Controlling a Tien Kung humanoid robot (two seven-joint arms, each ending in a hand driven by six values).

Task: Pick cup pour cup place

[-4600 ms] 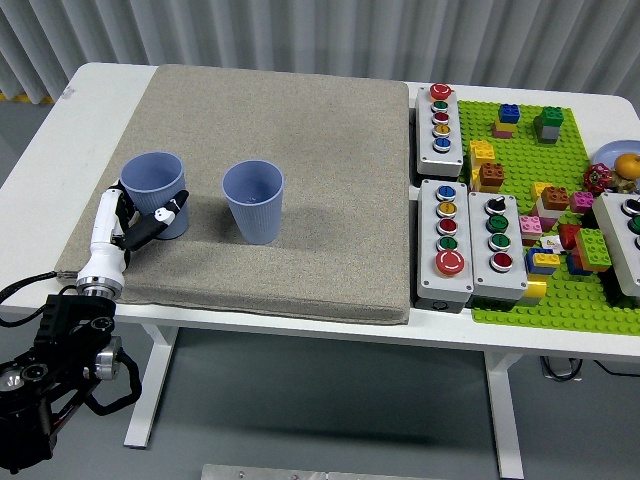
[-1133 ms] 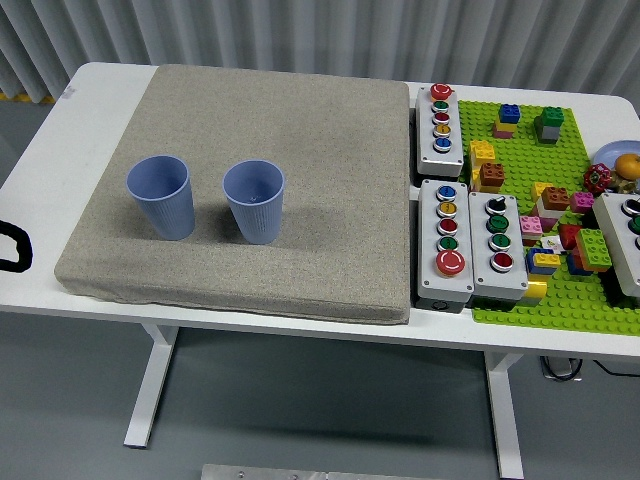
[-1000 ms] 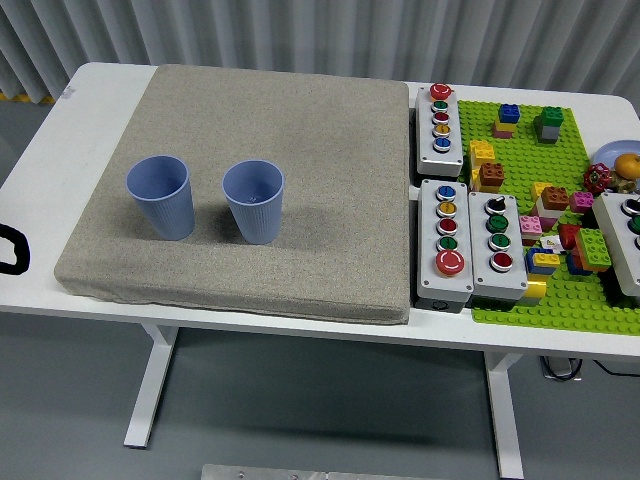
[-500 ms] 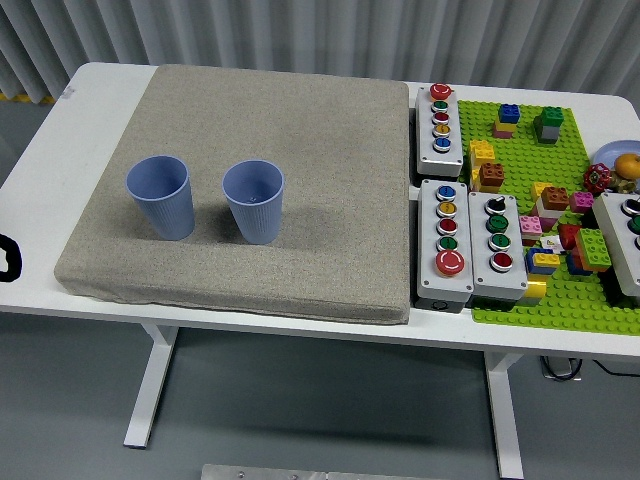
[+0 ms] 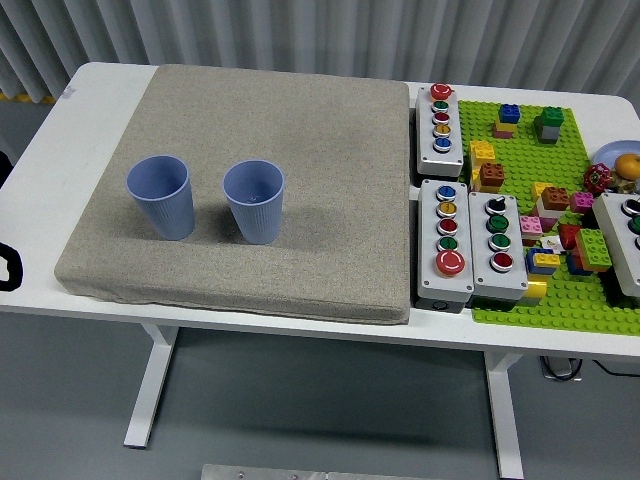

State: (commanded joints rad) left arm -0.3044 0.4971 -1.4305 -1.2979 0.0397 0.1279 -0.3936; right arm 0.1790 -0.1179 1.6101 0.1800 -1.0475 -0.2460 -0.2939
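From the head view, two blue cups stand upright side by side on a grey mat (image 5: 300,150) that covers the left part of the white table (image 5: 100,100). The left cup (image 5: 160,196) and the right cup (image 5: 253,201) are near each other but apart, both toward the mat's near left. Of the robot hands, only black tips of one show at the left edge of the view, so their fingers cannot be judged. Right of the mat sit button boxes (image 5: 444,240) and a green baseplate (image 5: 520,300) with coloured bricks.
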